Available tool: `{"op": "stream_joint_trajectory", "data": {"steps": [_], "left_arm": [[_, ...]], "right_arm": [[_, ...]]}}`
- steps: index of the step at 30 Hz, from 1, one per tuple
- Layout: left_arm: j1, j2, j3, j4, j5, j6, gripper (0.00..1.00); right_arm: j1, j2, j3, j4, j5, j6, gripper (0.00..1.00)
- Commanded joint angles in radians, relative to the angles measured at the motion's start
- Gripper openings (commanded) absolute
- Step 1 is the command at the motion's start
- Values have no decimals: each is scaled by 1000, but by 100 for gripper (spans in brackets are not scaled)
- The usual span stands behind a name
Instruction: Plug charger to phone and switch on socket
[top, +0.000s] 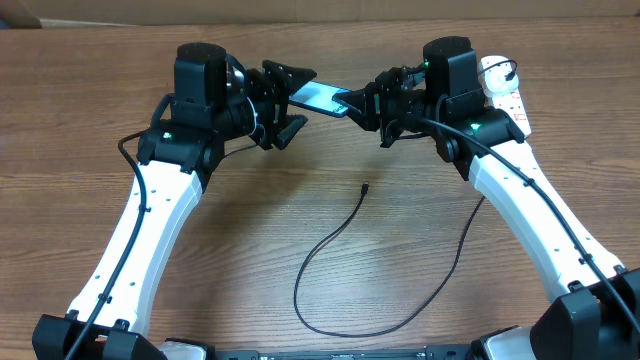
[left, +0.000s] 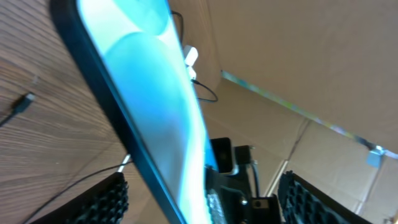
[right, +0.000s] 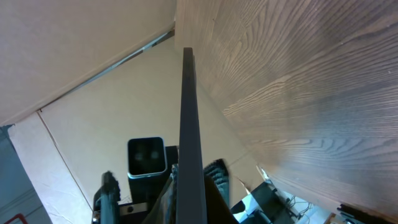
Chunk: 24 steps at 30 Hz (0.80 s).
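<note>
The phone (top: 320, 97), its screen lit light blue, is held off the table at the back middle, between my two grippers. My right gripper (top: 365, 105) is shut on its right end; in the right wrist view the phone (right: 188, 112) shows edge-on between the jaws (right: 193, 186). My left gripper (top: 295, 100) is open, its fingers wide apart on either side of the phone's left end (left: 149, 106). The charger's plug tip (top: 365, 187) lies loose on the table, and it also shows in the left wrist view (left: 25, 102). The white socket (top: 503, 90) lies at the back right, partly hidden by my right arm.
The black charger cable (top: 330, 325) loops across the front middle of the wooden table (top: 80, 130) and runs up toward my right arm. A cardboard wall (left: 298, 56) stands along the back edge.
</note>
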Motion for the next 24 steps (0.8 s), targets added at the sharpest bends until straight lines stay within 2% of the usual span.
{"op": "stream_joint_trajectory", "data": {"steps": [1, 4, 11, 24], "left_arm": [[-1, 4, -3, 6, 18, -99, 70], [-1, 4, -3, 7, 7, -119, 67], [-1, 4, -3, 6, -18, -174, 67], [-1, 4, -3, 7, -43, -183, 62]], "right_arm": [[0, -48, 24, 14, -36, 27, 4], [0, -48, 24, 15, -45, 35, 4], [0, -48, 24, 26, -56, 53, 4], [38, -48, 24, 46, -94, 53, 4]]}}
